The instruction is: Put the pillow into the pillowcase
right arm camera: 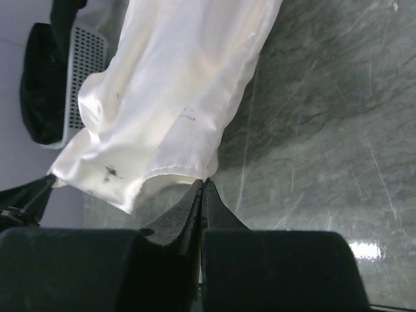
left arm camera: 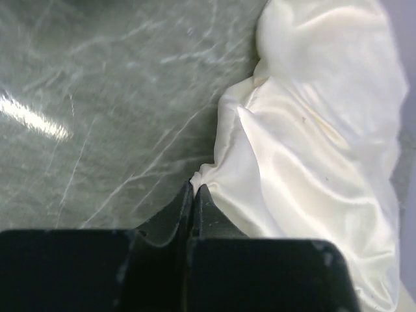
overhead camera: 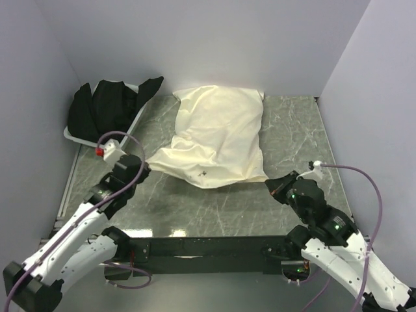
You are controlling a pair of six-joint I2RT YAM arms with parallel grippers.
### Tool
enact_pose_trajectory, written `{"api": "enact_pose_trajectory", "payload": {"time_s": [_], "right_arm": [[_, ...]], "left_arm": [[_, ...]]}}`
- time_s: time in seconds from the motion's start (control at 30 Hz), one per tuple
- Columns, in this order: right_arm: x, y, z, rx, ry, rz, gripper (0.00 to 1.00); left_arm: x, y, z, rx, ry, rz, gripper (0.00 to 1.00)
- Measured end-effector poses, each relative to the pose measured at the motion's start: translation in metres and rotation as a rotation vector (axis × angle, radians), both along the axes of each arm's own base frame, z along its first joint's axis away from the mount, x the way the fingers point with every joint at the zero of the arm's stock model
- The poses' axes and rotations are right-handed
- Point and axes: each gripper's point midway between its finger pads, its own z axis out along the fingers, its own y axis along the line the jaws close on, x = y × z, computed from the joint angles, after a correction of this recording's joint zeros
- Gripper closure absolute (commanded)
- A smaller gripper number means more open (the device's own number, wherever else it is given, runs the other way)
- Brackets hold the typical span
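**A:** Pillowcase lies mid-table toward twelve o'clock, plump at the far end and limp at the near hem.

**B:** And the pillow?

**A:** It's not showing bare. That bulge suggests it's inside.

**B:** How will it handle?

**A:** Light, soft and satiny, so I'd expect it to slip. Best taken by a pinched fold at a corner or the hem.

**B:** Grippers?

**A:** Left gripper sits at the eight o'clock corner, closed, and the cloth puckers into its tips, so it looks pinched. Right gripper sits at four o'clock, closed, and looks to be pinching the hem's corner too.

**B:** Surroundings?

**A:** The table is glossy grey-green marble, so cloth should slide easily. Pale walls close three sides. Black cloth is heaped in a white basket at ten o'clock.
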Motion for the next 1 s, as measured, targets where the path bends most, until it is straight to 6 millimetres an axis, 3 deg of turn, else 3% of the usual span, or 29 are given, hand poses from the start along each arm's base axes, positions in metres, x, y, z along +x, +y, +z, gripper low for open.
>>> {"api": "enact_pose_trajectory", "payload": {"time_s": [0.13, 0.23, 0.3, 0.4, 0.43, 0.47, 0.5, 0.6, 0.67, 0.77, 0.83, 0.87, 0.97, 1.0], "right_arm": [[-0.014, -0.006, 0.015, 0.019, -0.008, 0.024, 1.00], [-0.028, -0.009, 0.013, 0.036, 0.005, 0.054, 1.00], [-0.039, -0.009, 0.012, 0.064, 0.012, 0.078, 1.00], [-0.055, -0.006, 0.000, 0.123, 0.021, 0.126, 0.69], [-0.060, -0.006, -0.009, 0.132, 0.035, 0.136, 0.56], [-0.065, -0.007, -0.018, 0.138, 0.049, 0.143, 0.53], [-0.068, -0.006, -0.024, 0.145, 0.059, 0.154, 0.51], [-0.075, 0.004, -0.035, 0.157, 0.090, 0.215, 0.50], [-0.077, 0.014, -0.044, 0.152, 0.123, 0.265, 0.50], [-0.075, 0.025, -0.060, 0.108, 0.187, 0.315, 0.50], [-0.071, 0.030, -0.067, 0.080, 0.214, 0.332, 0.52], [-0.068, 0.034, -0.070, 0.066, 0.224, 0.343, 0.52], [-0.055, 0.045, -0.078, 0.034, 0.243, 0.362, 0.52], [-0.052, 0.048, -0.081, 0.024, 0.253, 0.366, 0.53]], "left_arm": [[-0.002, 0.008, 0.054, 0.002, -0.081, -0.006, 0.99], [-0.009, 0.011, 0.070, -0.003, -0.098, -0.018, 0.99], [-0.016, 0.011, 0.068, -0.010, -0.083, -0.037, 0.99], [-0.027, 0.009, 0.057, -0.020, -0.044, -0.064, 0.98], [-0.031, 0.010, 0.052, -0.025, -0.031, -0.068, 0.94], [-0.034, 0.010, 0.046, -0.033, -0.019, -0.069, 0.84], [-0.039, 0.010, 0.040, -0.039, -0.005, -0.077, 0.55], [-0.051, 0.010, 0.029, -0.058, 0.017, -0.100, 0.37], [-0.053, 0.008, 0.034, -0.076, 0.000, -0.115, 0.34], [-0.057, 0.003, 0.038, -0.089, -0.012, -0.154, 0.40], [-0.058, -0.002, 0.038, -0.094, -0.007, -0.181, 0.53], [-0.058, -0.005, 0.038, -0.097, -0.008, -0.204, 0.65], [-0.053, -0.026, 0.032, -0.133, -0.010, -0.291, 0.83], [-0.051, -0.034, 0.025, -0.142, -0.001, -0.317, 0.84]]}}
